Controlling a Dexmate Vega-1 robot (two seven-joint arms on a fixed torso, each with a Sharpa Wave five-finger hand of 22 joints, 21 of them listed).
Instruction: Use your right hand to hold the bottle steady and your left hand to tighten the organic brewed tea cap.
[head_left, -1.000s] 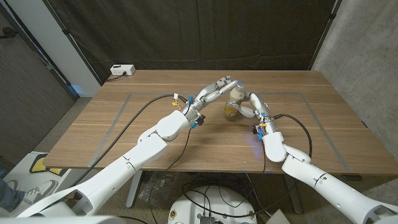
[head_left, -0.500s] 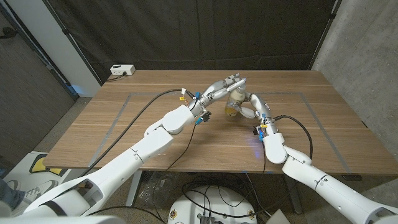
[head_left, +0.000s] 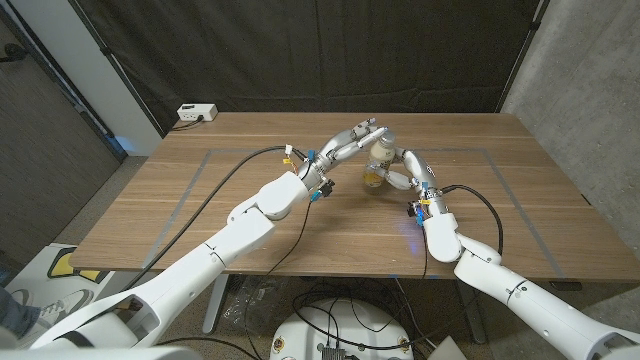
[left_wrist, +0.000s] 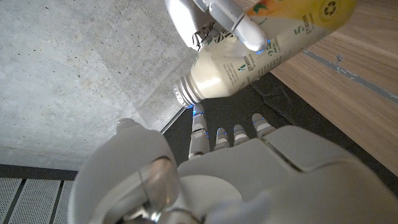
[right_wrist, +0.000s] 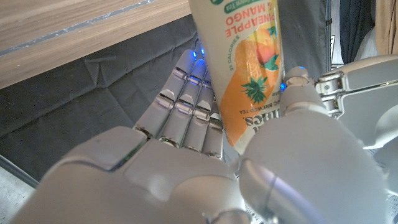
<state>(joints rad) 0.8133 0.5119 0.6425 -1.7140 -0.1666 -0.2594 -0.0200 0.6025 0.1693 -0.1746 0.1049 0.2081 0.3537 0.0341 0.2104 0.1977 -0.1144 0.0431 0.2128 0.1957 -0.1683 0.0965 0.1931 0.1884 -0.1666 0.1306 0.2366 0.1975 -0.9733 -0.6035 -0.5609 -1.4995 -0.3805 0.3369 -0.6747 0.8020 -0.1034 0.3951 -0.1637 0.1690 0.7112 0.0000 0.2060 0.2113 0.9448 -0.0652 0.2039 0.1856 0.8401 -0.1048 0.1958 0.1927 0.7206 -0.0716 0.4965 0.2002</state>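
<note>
Two white arms meet over the wooden tabletop (head_left: 200, 200). Right hand (head_left: 405, 172) grips the mango tea bottle (right_wrist: 245, 56) upright near the far middle — bracing it, I judge, against twisting. Left hand (head_left: 358, 138) hovers at the ribbed neck (left_wrist: 184, 92), fingers apart, holding nothing — silver cap visible on the bottle.

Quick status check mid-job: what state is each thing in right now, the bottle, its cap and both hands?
Bottle: upright on the table, held by the right hand.
Bottle neck: cap on it.
Cap: on the bottle's neck.
Right hand: grips the bottle's body.
Left hand: over the bottle's top, holding nothing.
</note>
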